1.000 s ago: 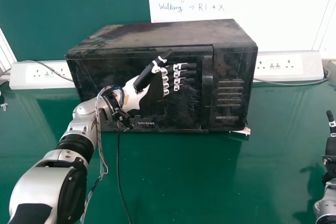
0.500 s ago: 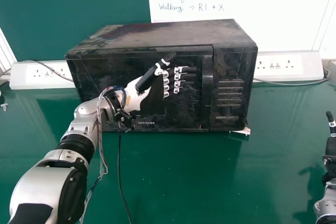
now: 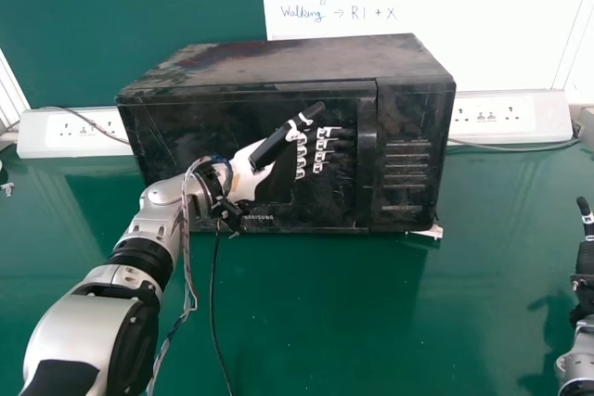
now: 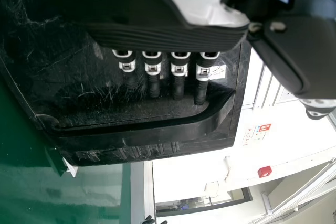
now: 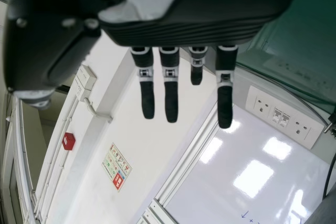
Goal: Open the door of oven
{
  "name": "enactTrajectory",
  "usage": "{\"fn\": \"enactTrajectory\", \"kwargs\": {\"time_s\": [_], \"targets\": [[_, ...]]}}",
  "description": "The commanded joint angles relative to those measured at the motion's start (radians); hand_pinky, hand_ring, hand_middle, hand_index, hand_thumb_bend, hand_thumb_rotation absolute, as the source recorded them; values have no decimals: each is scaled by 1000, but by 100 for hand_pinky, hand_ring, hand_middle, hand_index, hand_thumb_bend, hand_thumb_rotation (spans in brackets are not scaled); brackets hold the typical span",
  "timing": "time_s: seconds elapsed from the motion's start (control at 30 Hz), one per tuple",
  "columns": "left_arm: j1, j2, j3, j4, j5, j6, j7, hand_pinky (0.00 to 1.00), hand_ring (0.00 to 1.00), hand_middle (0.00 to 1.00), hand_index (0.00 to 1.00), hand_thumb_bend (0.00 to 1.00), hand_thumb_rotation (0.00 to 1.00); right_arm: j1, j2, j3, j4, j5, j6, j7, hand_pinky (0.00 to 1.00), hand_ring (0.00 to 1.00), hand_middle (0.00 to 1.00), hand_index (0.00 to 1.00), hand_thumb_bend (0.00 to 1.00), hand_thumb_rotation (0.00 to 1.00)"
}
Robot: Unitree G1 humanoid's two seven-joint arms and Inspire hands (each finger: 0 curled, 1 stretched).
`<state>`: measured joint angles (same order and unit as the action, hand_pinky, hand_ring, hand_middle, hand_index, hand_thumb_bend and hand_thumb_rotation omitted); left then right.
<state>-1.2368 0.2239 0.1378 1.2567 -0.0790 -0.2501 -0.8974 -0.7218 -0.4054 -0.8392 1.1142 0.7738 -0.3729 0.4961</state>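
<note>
"Where do we see the oven [image 3: 306, 57]?"

"We see it on the green bench [image 3: 325, 322], right in the middle in front of us. It's big and black, and its top looks dusty."

"Is its door [image 3: 204, 136] shut?"

"Yes, we see it shut. Its long handle [image 3: 367, 169] stands up and down, near the right side of the oven, next to the part with the slots [image 3: 405, 169]."

"What's our left hand [image 3: 278, 181] doing?"

"We have it in front of the door. Its fingers [image 4: 179, 85] are straight, with little gaps between them, and they point at the handle. The tips are just beside it. Our thumb [image 3: 286, 136] sticks up on a slant, away from the other fingers."

"Are we touching the door?"

"We can't tell. But we aren't curled round the handle."

"And our right hand [image 3: 585, 271]?"

"We have it well apart from the oven, over at the right side of the head view. Its fingers [image 5: 170, 98] are straight too, with gaps between them, and they hold nothing."

"What else do we see?"

"Behind the oven we see a white board [image 3: 445, 6] with writing on it. We see one socket box [image 3: 74, 132] on the left and another socket box [image 3: 506, 118] on the right. A black wire [image 3: 213, 312] hangs down by our left arm [image 3: 88, 331]."
</note>
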Motion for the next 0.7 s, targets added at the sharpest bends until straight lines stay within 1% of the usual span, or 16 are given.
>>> {"fn": "enactTrajectory", "kwargs": {"time_s": [0.0,0.3,0.53,0.67], "targets": [[-2,-5,-10,-9,9,2,-1,48,65,75,77,92,90,-5,0,0,-5,2,-8,10,91,99,99,93,100,91],[-1,-21,-28,-13,18,-4,10,47,66,75,77,92,91,-8,0,0,-1,0,-12,7,89,99,98,91,100,91],[-3,-32,-23,-13,25,-2,22,46,65,75,77,92,92,-9,-2,1,6,-3,-17,3,90,98,98,91,100,92],[-3,-34,-24,-13,26,-3,23,46,65,75,77,93,91,-11,0,-1,1,2,-11,4,89,98,98,91,100,91]]}}
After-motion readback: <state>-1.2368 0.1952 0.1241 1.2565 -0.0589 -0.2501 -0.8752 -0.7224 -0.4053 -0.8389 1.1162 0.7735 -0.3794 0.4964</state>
